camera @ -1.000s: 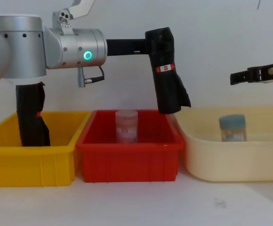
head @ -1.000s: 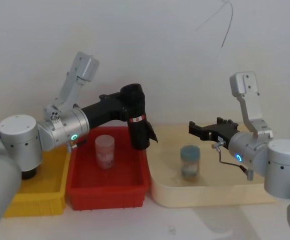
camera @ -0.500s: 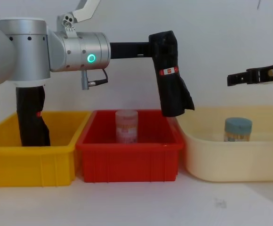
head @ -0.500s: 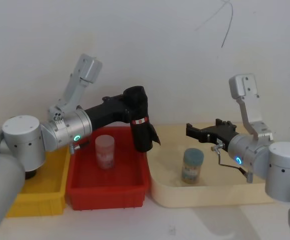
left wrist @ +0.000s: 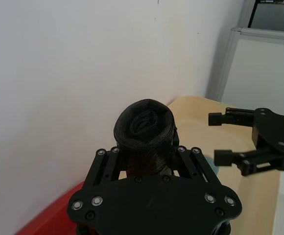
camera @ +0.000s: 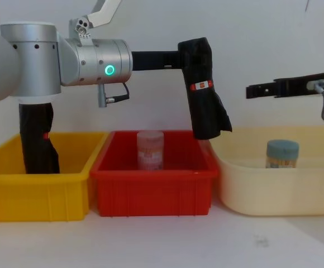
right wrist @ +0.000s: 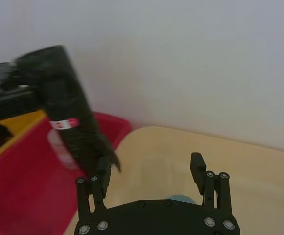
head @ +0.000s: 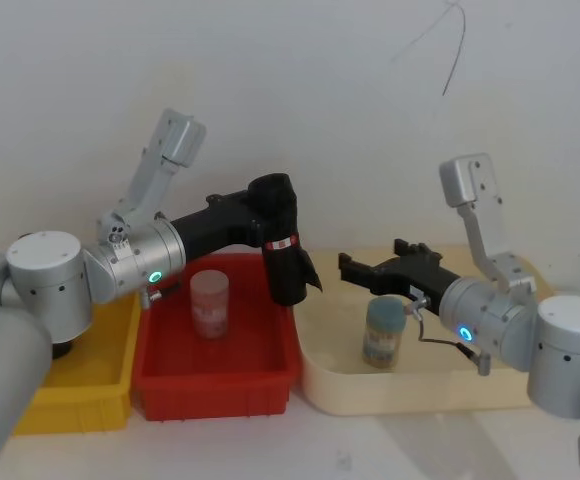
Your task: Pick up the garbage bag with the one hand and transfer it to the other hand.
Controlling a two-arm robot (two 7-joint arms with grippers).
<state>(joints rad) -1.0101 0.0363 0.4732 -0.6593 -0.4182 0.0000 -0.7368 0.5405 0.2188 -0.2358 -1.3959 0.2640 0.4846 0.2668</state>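
The garbage bag (head: 281,243) is a black rolled bundle with a red-and-white label band. It hangs upright, flared end down, over the right rim of the red bin. My left gripper (head: 270,213), on the green-ringed arm, is shut on the bag's upper part (left wrist: 144,128). My right gripper (head: 348,268), on the blue-ringed arm, is open and level with the bag's lower half, a short gap to its right. In the right wrist view the bag (right wrist: 68,111) stands ahead of the open gripper (right wrist: 151,167), toward one side. From the chest the bag (camera: 204,95) and right gripper (camera: 252,91) are apart.
A red bin (head: 210,382) holds a pale pink jar (head: 209,303). A cream tray (head: 410,392) holds a blue-lidded jar (head: 383,330) beneath my right gripper. A yellow bin (camera: 39,195) at the left holds another black bundle (camera: 38,139). The wall stands close behind.
My right gripper has moved left toward the bag, still open. The left arm has shifted the bag slightly to the right and now holds it nearly still.
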